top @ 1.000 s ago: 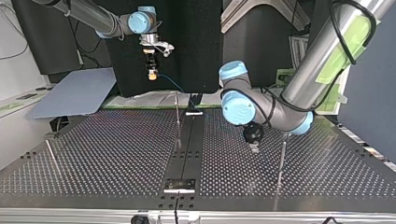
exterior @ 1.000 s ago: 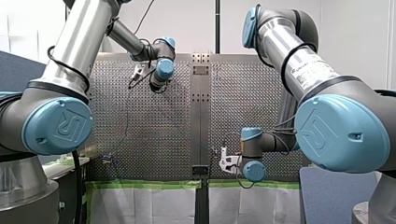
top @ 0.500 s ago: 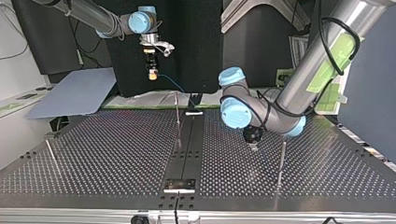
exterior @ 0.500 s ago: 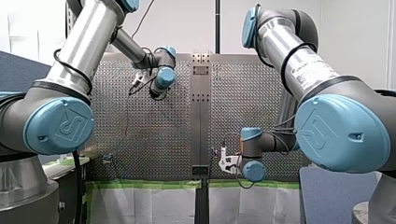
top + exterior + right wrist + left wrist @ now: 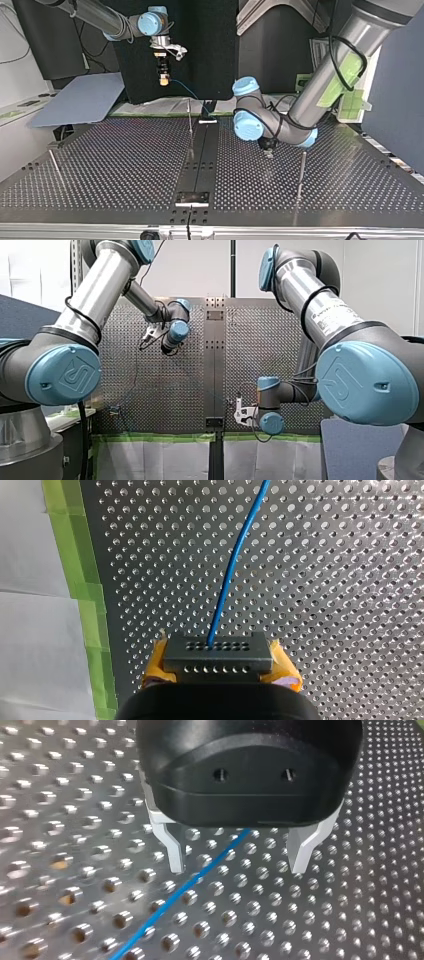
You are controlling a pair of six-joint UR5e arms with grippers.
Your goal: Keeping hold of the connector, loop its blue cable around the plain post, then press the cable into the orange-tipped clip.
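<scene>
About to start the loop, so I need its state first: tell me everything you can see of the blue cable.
The blue cable is thin and smooth-jacketed. One end enters a hole in the dark connector, which is clamped between my right gripper's yellow pads. From there it runs ahead in a gentle curve over the perforated table. Further along it passes between my left gripper's open metal fingers, which do not grip it. Its far end is not visible.

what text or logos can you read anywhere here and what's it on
"UR" (stylised logo): embossed on my left arm's blue cap and my right arm's blue cap.
Print along my right arm's tube: too blurred to read.
Top and wrist views: none.
</scene>
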